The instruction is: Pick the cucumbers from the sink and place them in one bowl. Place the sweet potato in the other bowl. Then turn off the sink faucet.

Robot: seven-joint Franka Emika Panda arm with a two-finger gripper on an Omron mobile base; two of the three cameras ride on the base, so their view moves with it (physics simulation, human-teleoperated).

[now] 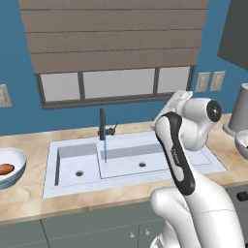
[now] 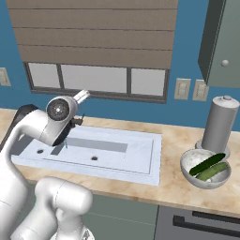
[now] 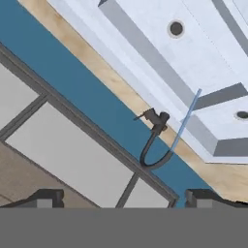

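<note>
Two cucumbers lie side by side in the round grey-white bowl at the lower right of the right base view — one dark green, one lighter green. This bowl sits on the tan counter, just in front of a tall grey cylinder.

At the far left of the left base view, the sweet potato rests inside the wide white bowl, which sits on the counter left of the sink. It is small and orange-red, and the frame edge cuts part of it off.

The sink fills the middle of the left base view, with a small basin on the left and a wider basin on the right. Each has a dark drain hole. Both basins look bare.

The dark faucet stands at the back of the sink, below the window. A thin blue stream of water runs down from it into the sink — so the water is on. In the hand view the faucet is in the middle, with its little lever at the top.

The gripper is at the bottom of the hand view. Its two dark fingertips stand far apart, one at the lower left and one at the lower right, with nothing between them. The faucet is well apart from them.
</note>
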